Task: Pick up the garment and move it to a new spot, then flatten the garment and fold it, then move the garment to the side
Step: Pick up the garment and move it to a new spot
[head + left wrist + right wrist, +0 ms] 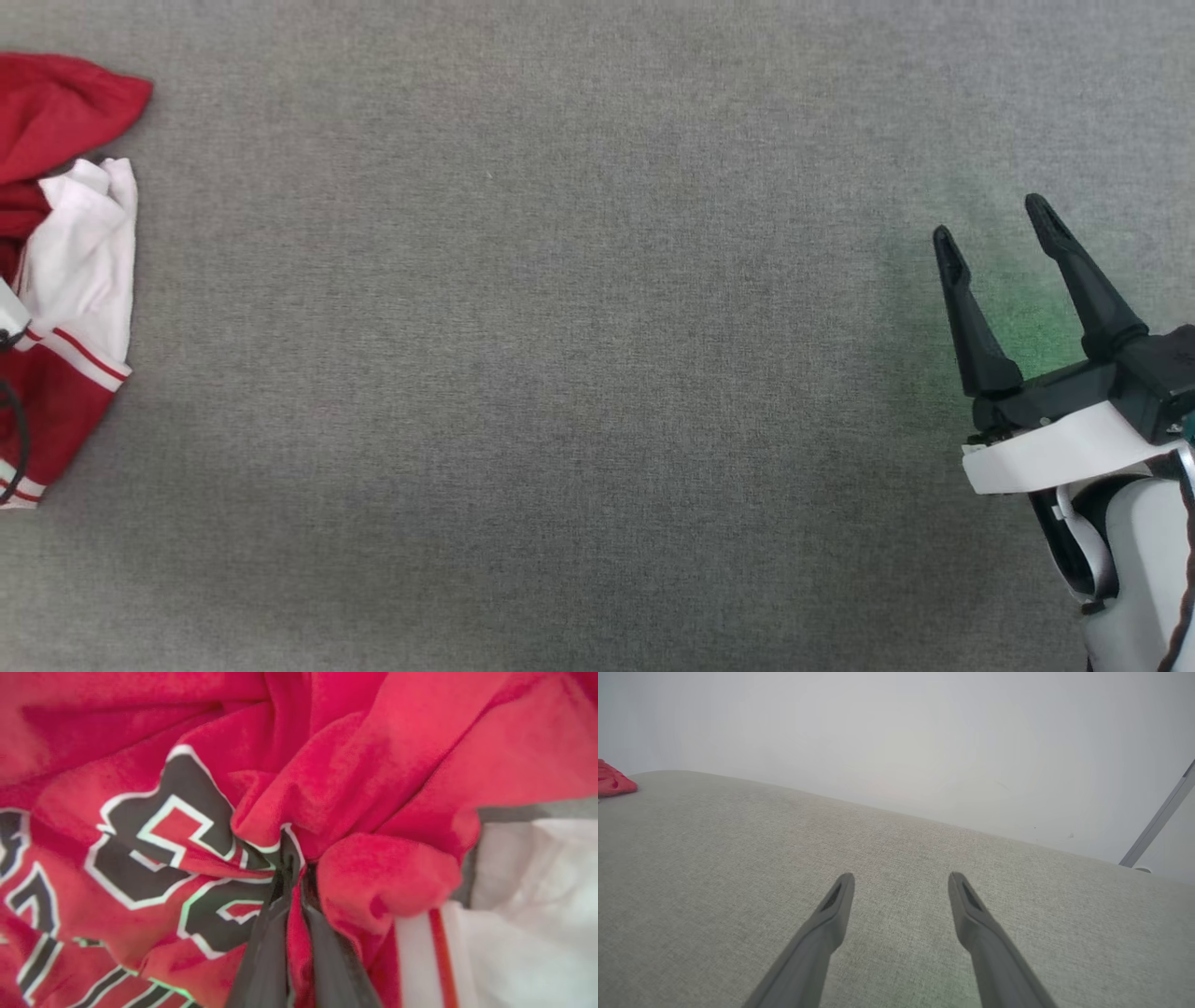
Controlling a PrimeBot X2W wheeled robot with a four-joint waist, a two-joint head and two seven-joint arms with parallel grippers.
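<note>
Closest in, the left hand (294, 877) is clamped on a raised fold of the garment (373, 765) — red cloth is squeezed between its two dark fingers (261, 952), right by the black, white-outlined lettering. A white sleeve with red stripe trim sits just beside the grip. The garment lies crumpled in a heap at the far left edge of the grey surface (560, 373), not spread out at all. The right hand (990, 219) hovers well apart from it over the right side, its fingers spread wide with nothing between them. Farther off, the surface runs to its far edge below a pale wall (896, 728).

This looks like the first step, picking the garment up: the grasp is made, but the heap appears to rest on the surface. The next move calls for a lift high enough that the bunched cloth clears the surface, then a carry toward the open middle where both hands can reach it. The pinch is on one fold near the chest print, so the rest will likely hang and drag — a slow, steady lift seems wise.
</note>
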